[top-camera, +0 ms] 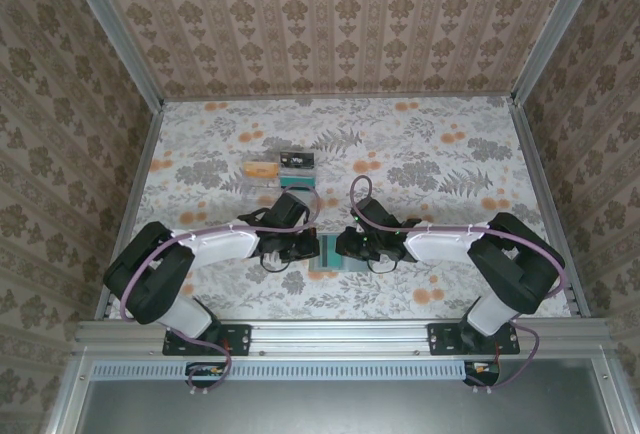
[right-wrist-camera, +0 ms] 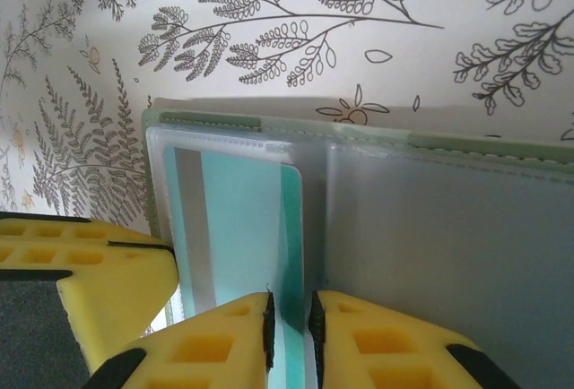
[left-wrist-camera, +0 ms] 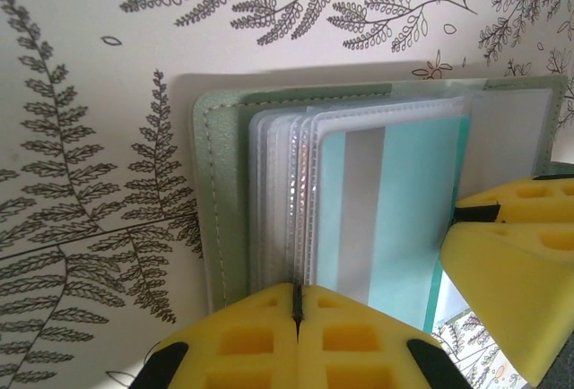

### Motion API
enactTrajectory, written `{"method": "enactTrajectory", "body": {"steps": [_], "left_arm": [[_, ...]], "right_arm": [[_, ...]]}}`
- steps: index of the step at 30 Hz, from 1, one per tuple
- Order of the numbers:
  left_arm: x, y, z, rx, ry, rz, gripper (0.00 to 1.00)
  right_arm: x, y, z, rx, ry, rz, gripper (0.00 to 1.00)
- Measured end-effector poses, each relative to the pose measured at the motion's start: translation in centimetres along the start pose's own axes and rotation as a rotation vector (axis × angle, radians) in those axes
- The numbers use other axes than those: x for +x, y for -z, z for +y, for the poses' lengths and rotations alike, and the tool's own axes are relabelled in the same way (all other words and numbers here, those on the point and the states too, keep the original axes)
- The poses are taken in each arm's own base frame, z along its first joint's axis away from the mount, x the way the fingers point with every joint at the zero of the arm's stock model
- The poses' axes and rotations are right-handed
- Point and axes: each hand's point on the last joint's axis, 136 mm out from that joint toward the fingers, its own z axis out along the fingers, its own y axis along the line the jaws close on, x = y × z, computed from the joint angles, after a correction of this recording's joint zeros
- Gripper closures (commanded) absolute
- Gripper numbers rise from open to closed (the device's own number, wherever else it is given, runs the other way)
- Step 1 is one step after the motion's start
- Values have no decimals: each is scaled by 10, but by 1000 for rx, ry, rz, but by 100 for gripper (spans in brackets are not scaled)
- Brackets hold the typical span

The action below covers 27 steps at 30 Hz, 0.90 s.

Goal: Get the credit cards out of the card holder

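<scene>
Two claws sit on the card holder, which lies open and flat on the floral table between them.

Left claw: pads pressed fully together with no gap, right at the near edge of the clear sleeve stack. Can't tell if a sleeve is caught in the seam. The holder's stitched green edge sits ahead-left of this claw.

Right claw: narrow slit. The teal card runs straight down into it and isn't pinched yet. The card is mostly inside its sleeve, with its grey band on the side toward the left claw. A frosted pocket lies ahead-right of the right claw.

The left claw's yellow fingers are just beside the right claw, at the holder's edge.

Top view: an orange card lies on the table well ahead of the left claw. A dark card-sized piece lies just beside it, and both are apart from the holder.
</scene>
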Motion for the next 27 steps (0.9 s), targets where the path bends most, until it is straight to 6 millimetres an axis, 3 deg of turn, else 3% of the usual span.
{"method": "enactTrajectory", "body": {"steps": [4, 12, 24, 27], "left_arm": [[1, -1, -2, 0, -7, 3, 98], [1, -1, -2, -1, -7, 3, 99], [1, -2, -2, -7, -11, -2, 100], [1, -2, -2, -6, -10, -2, 100]], "right_arm": [[2, -1, -2, 2, -5, 6, 79], [2, -1, -4, -3, -16, 7, 100], [-2, 19, -16, 1, -35, -24, 100], [0, 19, -21, 8, -40, -21, 86]]}}
